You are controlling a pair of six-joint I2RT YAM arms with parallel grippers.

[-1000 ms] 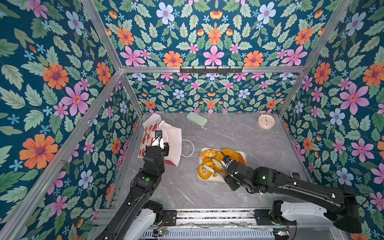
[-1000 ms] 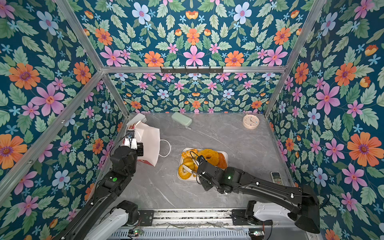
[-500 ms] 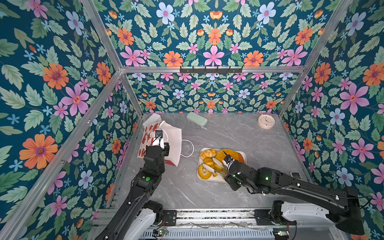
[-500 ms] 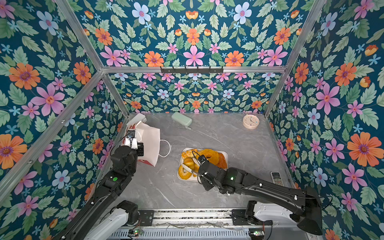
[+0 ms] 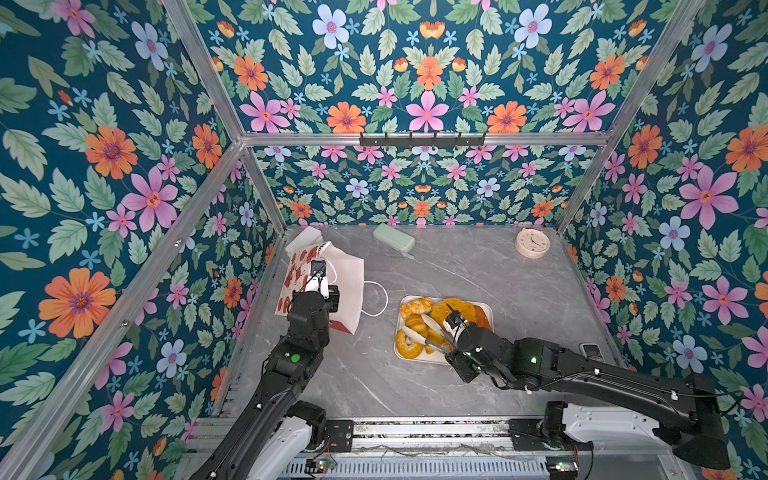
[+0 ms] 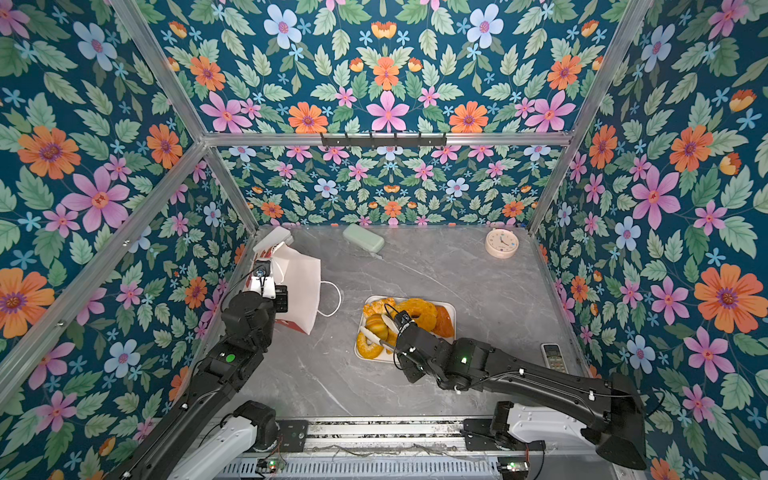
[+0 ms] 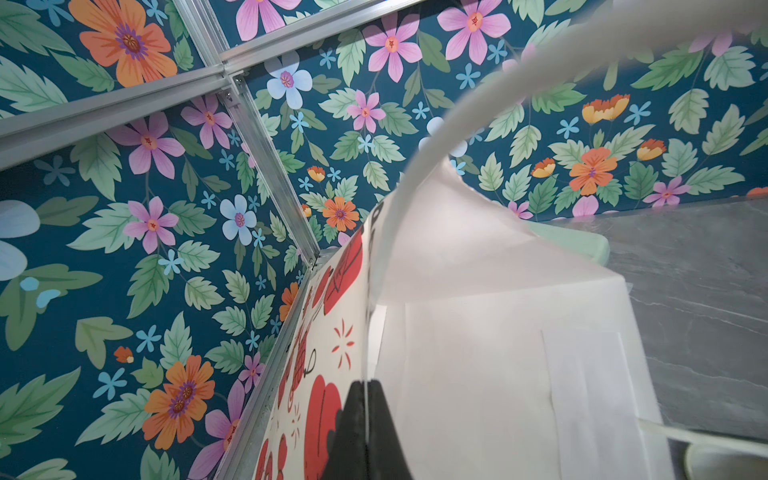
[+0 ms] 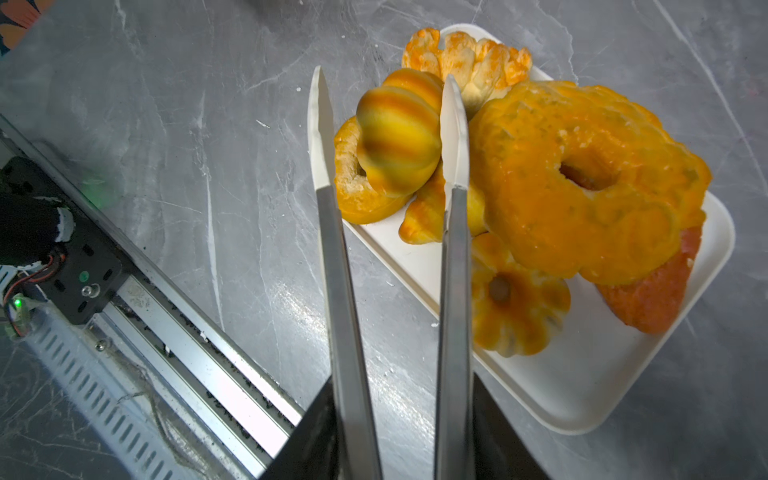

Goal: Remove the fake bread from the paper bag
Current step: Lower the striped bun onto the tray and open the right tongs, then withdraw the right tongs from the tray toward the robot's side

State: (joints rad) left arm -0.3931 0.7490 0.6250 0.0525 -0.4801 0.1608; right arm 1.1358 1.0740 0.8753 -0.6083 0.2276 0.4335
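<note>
Little differs from a second ago. On the grey bench [image 5: 478,270] the paper bag [image 5: 347,286] leans where it did, at the left edge near the back-left corner. The left gripper [image 7: 368,399] has its jaws together on the bag's rim. The white tray [image 5: 432,360] sits mid-bench toward the front edge, and the fake bread [image 5: 463,308] lies heaped on it. The right gripper [image 8: 399,436] hangs over the tray almost as before, jaws clamped on metal tongs [image 8: 332,270]. The tong tips stand apart on either side of a striped roll [image 8: 399,145] resting on a ring bun [image 8: 353,195]; whether they press it I cannot tell. The bag's bottom is hidden in every view, so its contents cannot be made out. A red-orange piece [image 8: 656,291] lies mostly covered by the large ring [image 8: 540,166].
</note>
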